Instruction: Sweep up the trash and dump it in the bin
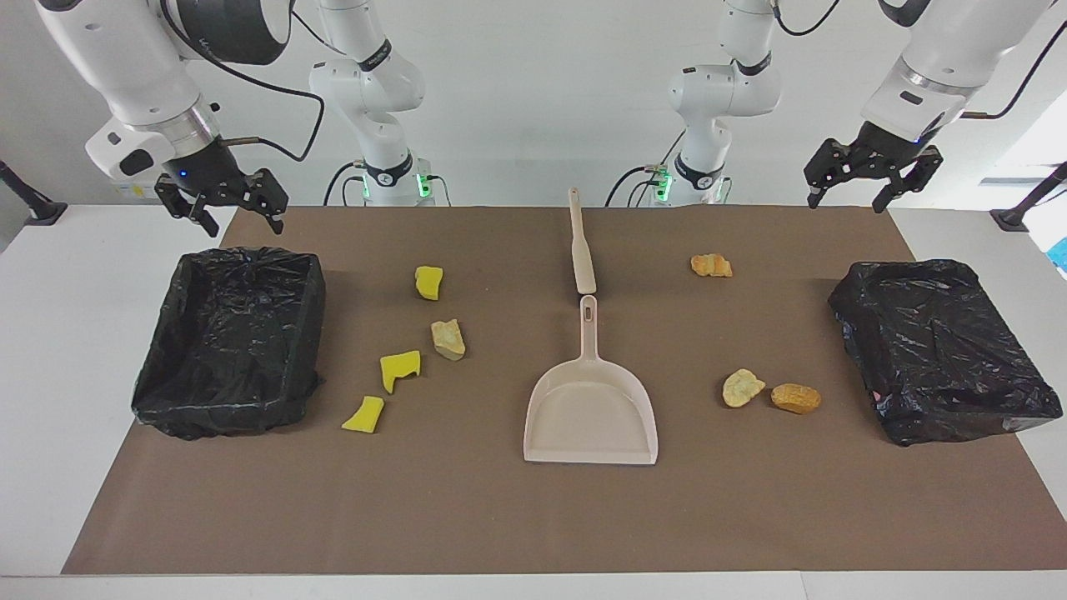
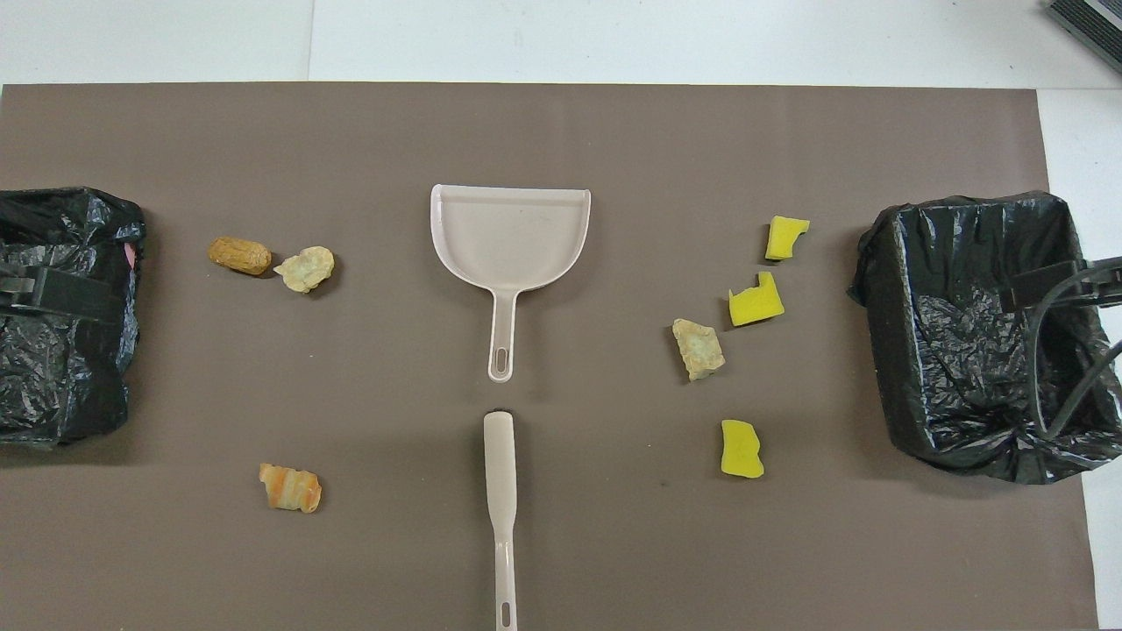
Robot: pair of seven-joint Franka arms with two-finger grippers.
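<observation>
Facing view: right gripper (image 1: pixel 223 202) and left gripper (image 1: pixel 871 177) hanging spread, holding nothing, over the bins; trash (image 1: pixel 448 339) lying scattered beside the dustpan (image 1: pixel 590 408) and brush (image 1: pixel 580 243)

Overhead view: trash (image 2: pixel 698 348) lying between dustpan (image 2: pixel 510 237) and bins (image 2: pixel 977 324)

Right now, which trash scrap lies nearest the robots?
The striped orange lump toward the left arm's end, level with the brush. It lies alone; every other scrap sits farther out, most level with the dustpan.
</observation>
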